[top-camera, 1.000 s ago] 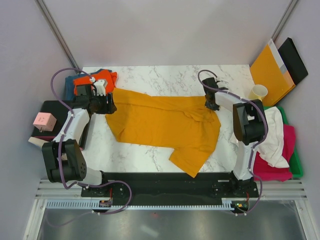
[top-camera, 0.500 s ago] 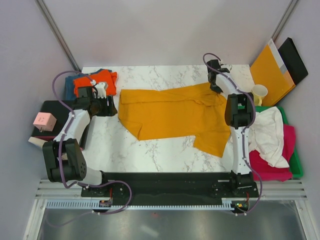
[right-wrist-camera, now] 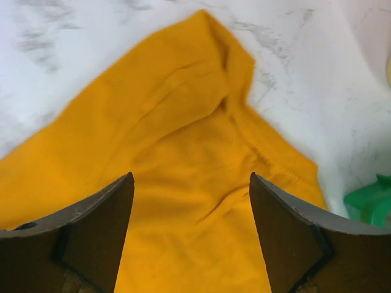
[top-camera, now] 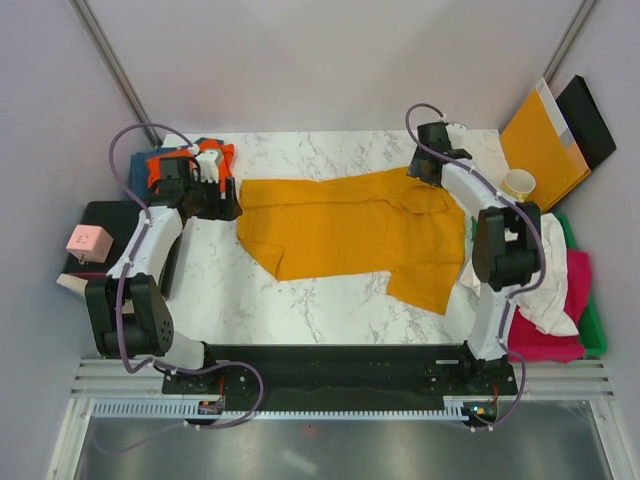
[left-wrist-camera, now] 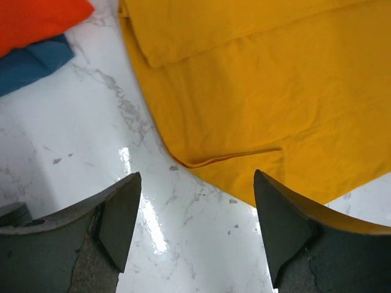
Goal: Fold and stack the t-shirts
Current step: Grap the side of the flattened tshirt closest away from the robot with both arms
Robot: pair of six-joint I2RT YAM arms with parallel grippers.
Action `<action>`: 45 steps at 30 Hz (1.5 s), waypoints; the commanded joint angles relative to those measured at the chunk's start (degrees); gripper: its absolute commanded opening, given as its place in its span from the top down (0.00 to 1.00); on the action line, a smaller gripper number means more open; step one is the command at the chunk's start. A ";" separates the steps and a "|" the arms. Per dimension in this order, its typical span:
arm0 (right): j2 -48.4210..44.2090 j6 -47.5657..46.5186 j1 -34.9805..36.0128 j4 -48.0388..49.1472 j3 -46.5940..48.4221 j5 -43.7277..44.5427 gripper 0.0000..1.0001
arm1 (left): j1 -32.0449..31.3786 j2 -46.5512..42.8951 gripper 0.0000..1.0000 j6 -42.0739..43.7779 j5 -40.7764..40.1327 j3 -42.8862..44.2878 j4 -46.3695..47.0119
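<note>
A large mustard-yellow t-shirt (top-camera: pixel 350 225) lies spread flat across the marble table. My left gripper (top-camera: pixel 228 200) hovers at its left edge, open, with only bare marble between the fingers (left-wrist-camera: pixel 197 178) and the shirt's hem (left-wrist-camera: pixel 263 91) just ahead. My right gripper (top-camera: pixel 420 170) stands open above the shirt's far right corner, over yellow cloth (right-wrist-camera: pixel 183 140) and holding nothing (right-wrist-camera: pixel 190 177). A folded orange t-shirt (top-camera: pixel 185 158) rests on a teal-blue one (top-camera: pixel 137 180) at the back left. White (top-camera: pixel 545 265) and magenta (top-camera: pixel 545 340) t-shirts lie heaped at the right.
A green bin (top-camera: pixel 592 310) holds the heap at the right edge. Behind it stand a cup (top-camera: pixel 518 184), an orange-brown envelope (top-camera: pixel 540 140) and a black board (top-camera: pixel 590 120). A pink box (top-camera: pixel 88 240) sits on a black tray (top-camera: pixel 105 212) at the left.
The yellow shirt was drawn toward the back and spread out. The right gripper has since opened and let go of it. The left gripper has opened wider and shifted toward the back.
</note>
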 commanded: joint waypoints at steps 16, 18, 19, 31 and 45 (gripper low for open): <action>-29.37 3.17 17.72 3.24 -29.45 -1.21 0.18 | -25.45 8.37 0.23 9.36 -10.89 -1.18 -11.60; -30.69 3.44 17.73 3.59 -31.03 -1.39 0.19 | -25.98 9.59 0.24 9.36 -12.12 -1.53 -11.60; -31.05 3.52 17.73 3.86 -31.47 -1.56 0.19 | -26.42 10.12 0.24 9.19 -12.47 -1.97 -11.42; -34.21 3.09 17.90 5.35 -36.57 -2.88 0.19 | -27.83 11.89 0.32 8.22 -18.98 -2.76 -9.40; -36.67 4.14 17.90 5.27 -41.76 -2.80 0.20 | -27.83 9.95 0.33 6.99 -15.02 -2.06 -5.01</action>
